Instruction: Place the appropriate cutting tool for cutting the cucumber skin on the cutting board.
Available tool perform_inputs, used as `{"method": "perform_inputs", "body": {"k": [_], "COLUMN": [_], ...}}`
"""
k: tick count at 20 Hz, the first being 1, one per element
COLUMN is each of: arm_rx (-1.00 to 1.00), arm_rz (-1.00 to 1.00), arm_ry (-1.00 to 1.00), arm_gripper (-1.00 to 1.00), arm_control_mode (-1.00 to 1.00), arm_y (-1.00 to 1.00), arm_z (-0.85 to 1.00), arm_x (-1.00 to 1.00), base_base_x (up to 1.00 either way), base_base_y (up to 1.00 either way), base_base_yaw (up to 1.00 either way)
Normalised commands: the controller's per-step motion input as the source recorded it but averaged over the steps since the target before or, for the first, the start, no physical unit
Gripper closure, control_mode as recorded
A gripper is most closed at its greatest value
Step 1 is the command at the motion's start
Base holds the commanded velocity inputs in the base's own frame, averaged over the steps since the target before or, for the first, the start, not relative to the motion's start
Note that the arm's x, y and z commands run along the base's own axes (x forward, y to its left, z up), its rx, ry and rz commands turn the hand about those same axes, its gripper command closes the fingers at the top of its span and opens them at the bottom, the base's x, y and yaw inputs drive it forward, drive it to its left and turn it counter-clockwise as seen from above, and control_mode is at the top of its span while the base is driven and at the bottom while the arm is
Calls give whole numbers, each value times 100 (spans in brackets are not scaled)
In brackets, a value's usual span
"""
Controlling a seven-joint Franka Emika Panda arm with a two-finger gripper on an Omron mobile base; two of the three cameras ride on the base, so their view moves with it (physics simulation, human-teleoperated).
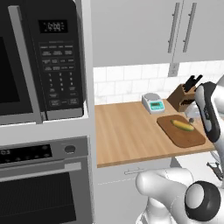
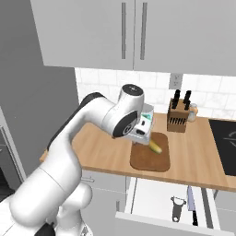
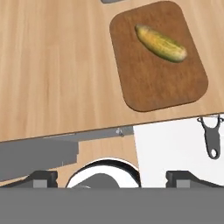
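We see gripper (image 3: pixel 109 177) empty, fingers apart, above counter edge beside cutting board (image 3: pixel 144 83). Cucumber (image 3: pixel 160 42) on board. Peeler (image 2: pixel 176 207) in open drawer (image 2: pixel 152 193) below board, beside knife (image 2: pixel 191 198). Risk: grabbing knife, or peeler slipping.

Cucumber lying on a cutting board, with a peeler in an open drawer.
A yellow-green cucumber (image 3: pixel 161 43) lies diagonally on the dark-brown, round-cornered cutting board (image 3: pixel 148 83), ahead of the tool; a dark peeler (image 3: pixel 212 138) lies flat in the drawer (image 3: pixel 170 153) nearer it.
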Motion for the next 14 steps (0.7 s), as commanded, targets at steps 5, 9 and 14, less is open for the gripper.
{"method": "perform_inputs", "body": {"k": [5,9,14], "arm_rx": [0,0,0], "arm_rz": [7,5,1], "arm_ry": [0,-5,0], "arm_gripper": [-100,-100,-100], "arm_control_mode": [-100,-100,-100], "arm_y": [-80,-80,-74], "arm_z": [-46,-10,-14], "arm_x": [4,0,0], "base_base_x": [0,0,0], "base_base_y": [0,0,0], "base_base_yaw": [0,0,0]}}
